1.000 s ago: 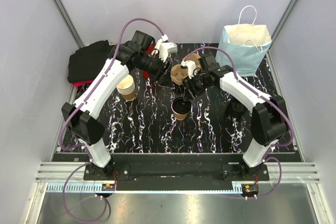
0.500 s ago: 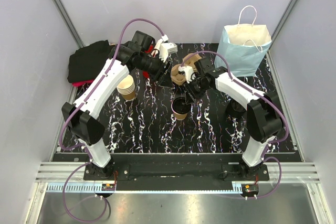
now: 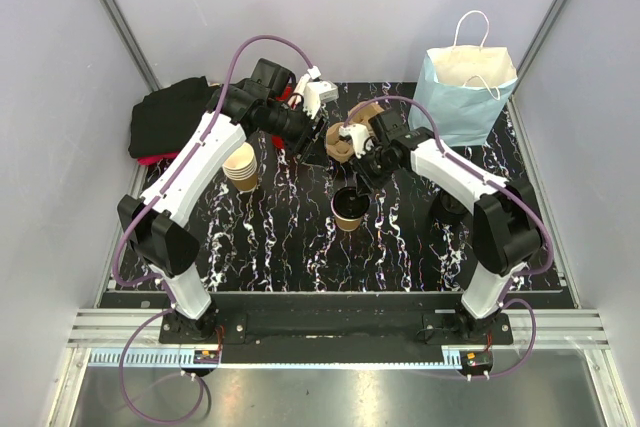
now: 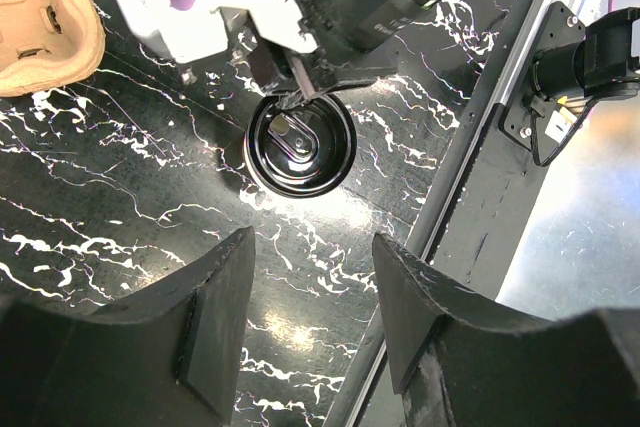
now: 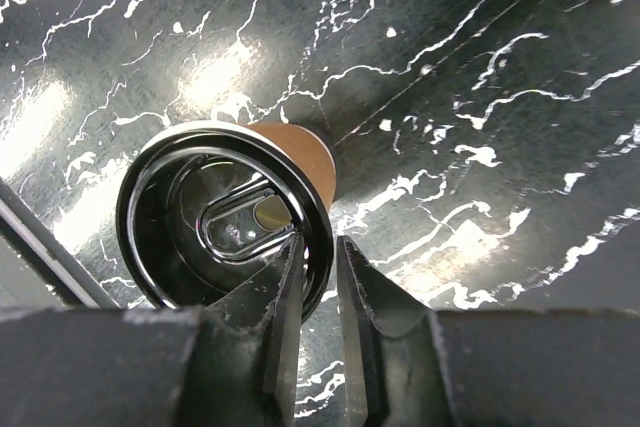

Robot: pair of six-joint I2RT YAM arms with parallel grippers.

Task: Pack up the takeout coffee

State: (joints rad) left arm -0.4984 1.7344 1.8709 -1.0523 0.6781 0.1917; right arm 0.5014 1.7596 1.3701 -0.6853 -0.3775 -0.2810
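Observation:
The takeout coffee [image 3: 349,209] is a tan paper cup with a black lid, standing upright mid-table. In the right wrist view its lid [image 5: 215,217] fills the lower left, and the tan wall [image 5: 305,152] shows beyond it. My right gripper [image 5: 320,244] straddles the lid's near rim, one finger inside and one outside, and pinches it. From above, that gripper [image 3: 358,185] reaches down onto the cup's far edge. My left gripper [image 4: 315,239] hangs open and empty above the table, looking down on the lid [image 4: 300,147]; from above it [image 3: 316,147] is behind the cup.
A brown pulp cup carrier [image 3: 352,132] lies just behind the coffee. A stack of tan paper cups [image 3: 241,167] stands to the left and a light blue paper bag [image 3: 465,92] at the back right. Black cloth [image 3: 170,117] is heaped at the far left.
My right gripper has come down and narrowed onto the lid's rim. The cup has shifted slightly to the right. The left arm has stayed still.

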